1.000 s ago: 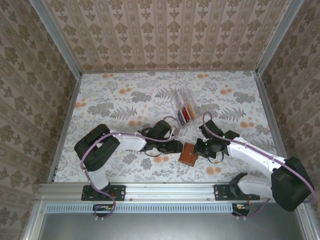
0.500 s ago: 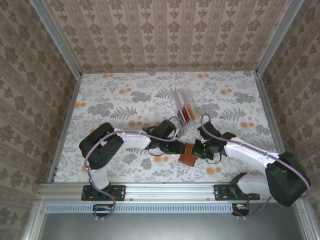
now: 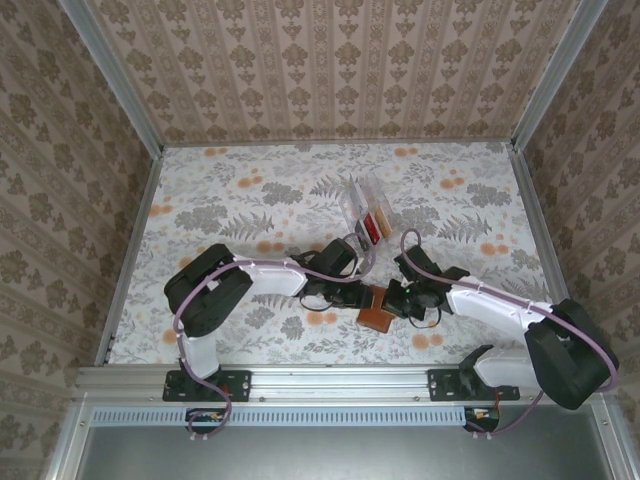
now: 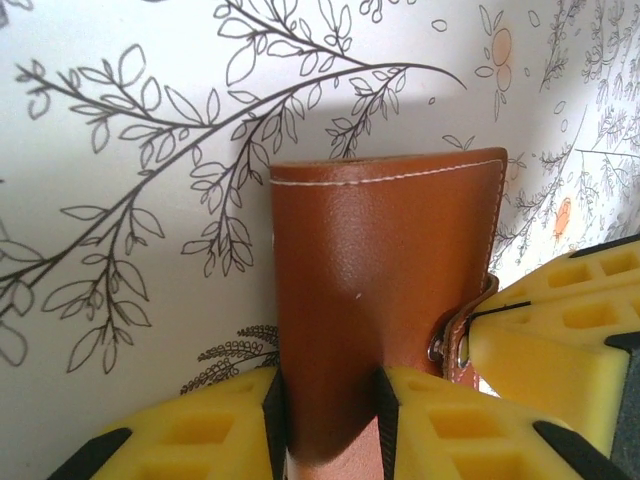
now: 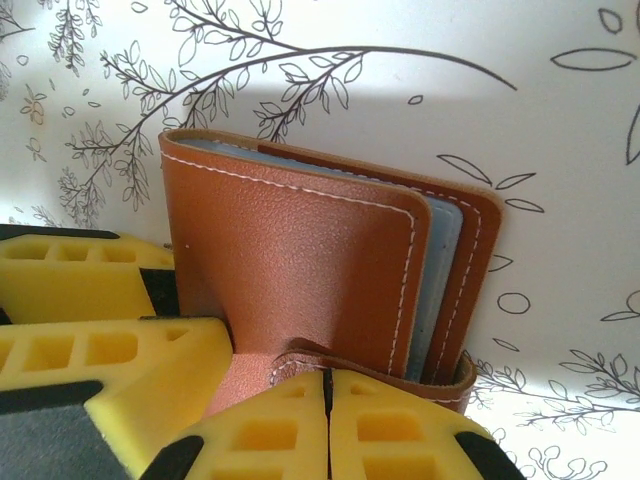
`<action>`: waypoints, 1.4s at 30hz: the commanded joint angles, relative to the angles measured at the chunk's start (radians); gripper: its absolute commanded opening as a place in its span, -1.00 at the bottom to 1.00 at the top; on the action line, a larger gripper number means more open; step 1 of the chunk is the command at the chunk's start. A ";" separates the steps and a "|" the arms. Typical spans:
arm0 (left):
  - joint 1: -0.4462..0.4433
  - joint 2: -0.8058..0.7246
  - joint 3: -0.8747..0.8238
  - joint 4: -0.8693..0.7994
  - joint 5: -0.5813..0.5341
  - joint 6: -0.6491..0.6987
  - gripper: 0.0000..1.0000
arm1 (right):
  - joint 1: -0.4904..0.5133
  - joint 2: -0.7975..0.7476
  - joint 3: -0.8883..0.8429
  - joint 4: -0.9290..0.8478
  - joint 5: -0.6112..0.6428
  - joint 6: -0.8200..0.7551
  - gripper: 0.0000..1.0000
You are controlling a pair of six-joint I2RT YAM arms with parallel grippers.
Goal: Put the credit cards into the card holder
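Left gripper (image 4: 328,392) clamps the edge of the brown card holder (image 4: 380,260), low centre in the top view. Right gripper (image 5: 326,392) is pinched together on its snap tab (image 5: 300,362). Credit cards (image 3: 372,227) stand in a clear case (image 3: 356,205) just above them.

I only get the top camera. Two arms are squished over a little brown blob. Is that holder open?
Observer: No. In the left wrist view the holder is folded shut, with its smooth brown cover facing the camera.
Operator: Who's grabbing it?
Observer: The left fingers sit on both sides of its near end and look pressed against it.
Operator: And the other arm?
Observer: In the right wrist view the right fingers are shut together, and they seem to pinch the snap tab.
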 commanded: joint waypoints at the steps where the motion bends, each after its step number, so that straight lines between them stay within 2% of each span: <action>1: -0.032 0.057 0.002 -0.056 -0.005 0.026 -0.42 | 0.008 -0.027 -0.035 0.029 0.002 0.035 -0.83; 4: -0.031 0.062 0.002 -0.053 -0.005 0.024 -0.43 | 0.007 -0.065 -0.048 0.021 0.012 0.043 -0.83; 17: -0.037 0.072 0.007 -0.059 -0.006 0.027 -0.42 | 0.007 -0.051 -0.059 0.056 0.009 0.058 -0.83; 18: -0.038 0.074 0.008 -0.061 -0.006 0.026 -0.42 | 0.007 -0.047 -0.053 0.041 0.011 0.052 -0.88; 20: -0.040 0.076 0.013 -0.070 -0.009 0.027 -0.43 | 0.013 -0.076 -0.035 -0.022 0.064 0.039 -0.89; 23: -0.043 0.071 0.007 -0.068 -0.014 0.019 -0.44 | 0.013 -0.141 -0.047 -0.022 0.085 0.046 -0.85; 32: -0.044 0.070 -0.002 -0.055 -0.019 -0.005 -0.45 | 0.029 -0.086 -0.086 0.059 0.057 0.088 -0.88; 38: -0.044 0.070 -0.003 -0.053 -0.022 -0.005 -0.44 | 0.029 -0.145 -0.026 -0.093 0.121 0.049 -0.85; 42: -0.043 0.061 -0.005 -0.056 -0.026 0.004 -0.42 | 0.033 -0.159 -0.012 -0.157 0.096 0.031 -0.83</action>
